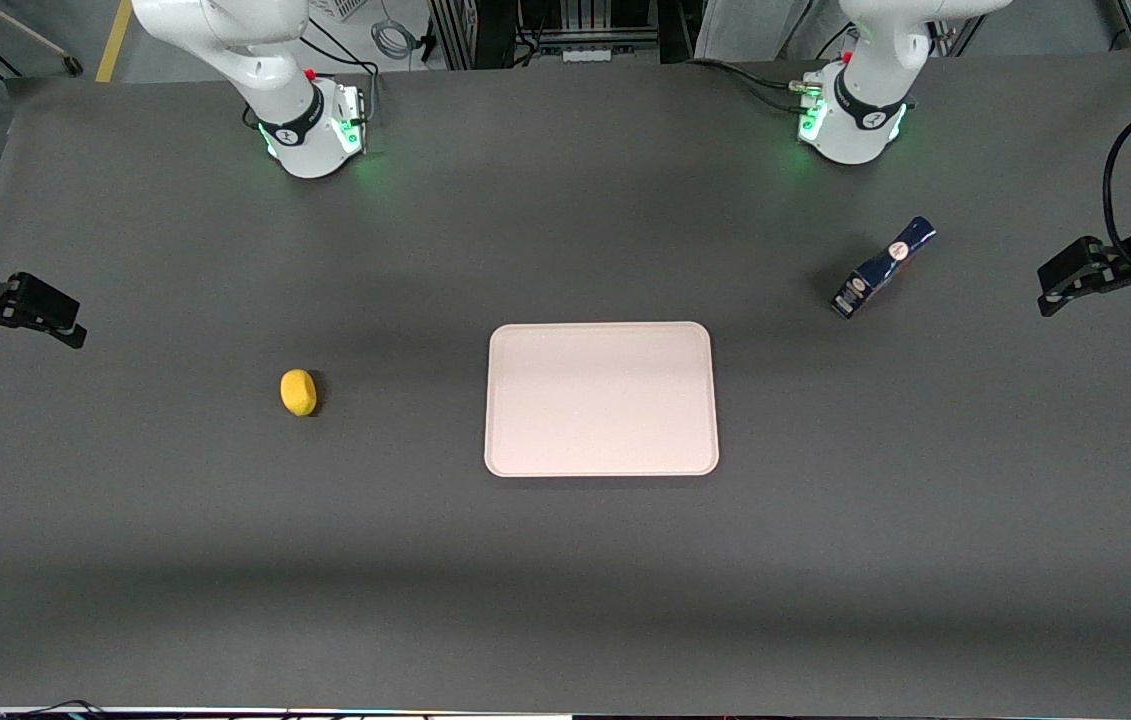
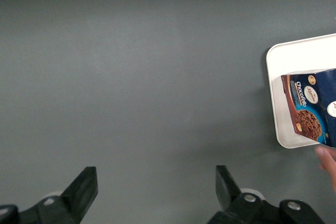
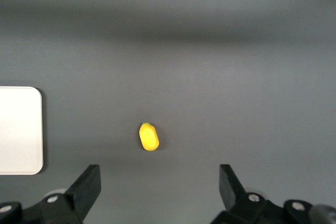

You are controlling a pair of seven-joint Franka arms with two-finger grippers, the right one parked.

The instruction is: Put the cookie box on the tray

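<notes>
So the pick-up had not yet begun. At the front view's centre lay the bare tray [image 1: 601, 398]; at about two o'clock from it the cookie box [image 1: 883, 267] lay on the table, apart; at three o'clock from that hung the gripper [image 1: 1055, 287], fingers spread, empty. Next, I judged, it should reach over and close on the carton.

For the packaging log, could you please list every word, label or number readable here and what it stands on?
"Chocolello": on the cookie box, beside its cookie picture.
Round white marks on the cookie box: too small to read.
Tray, yellow lump: no text.
The gripper, open, hovers near the table's working-arm end: no text.
</notes>
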